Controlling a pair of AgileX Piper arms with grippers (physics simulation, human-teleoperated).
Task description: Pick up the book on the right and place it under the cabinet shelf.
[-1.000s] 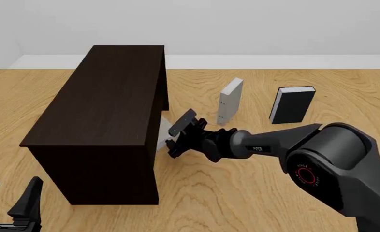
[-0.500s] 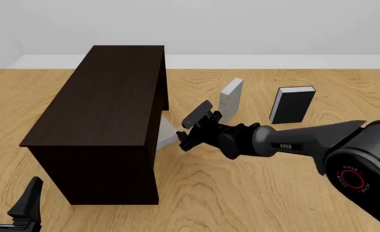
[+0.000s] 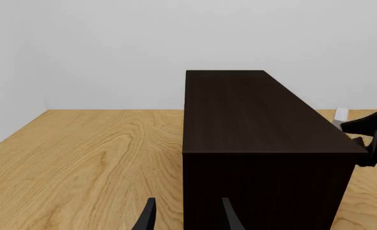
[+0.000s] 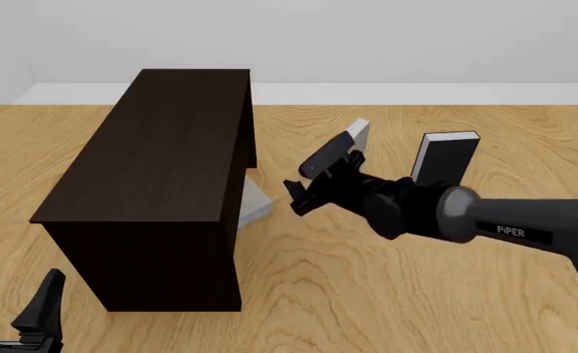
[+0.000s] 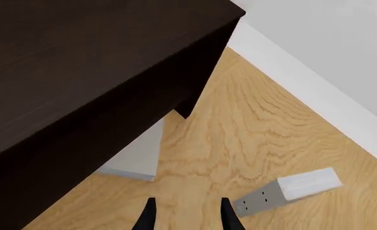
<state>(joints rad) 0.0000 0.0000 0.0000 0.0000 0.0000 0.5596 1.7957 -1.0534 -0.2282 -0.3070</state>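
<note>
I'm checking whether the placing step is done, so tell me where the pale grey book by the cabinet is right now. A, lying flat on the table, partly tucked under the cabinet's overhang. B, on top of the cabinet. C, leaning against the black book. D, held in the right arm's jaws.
A: the pale grey book lies flat at the foot of the cabinet, and the right gripper is empty and apart from it.

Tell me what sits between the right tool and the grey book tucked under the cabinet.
Nothing: only bare table lies between the right tool and the book in the front view.
</note>
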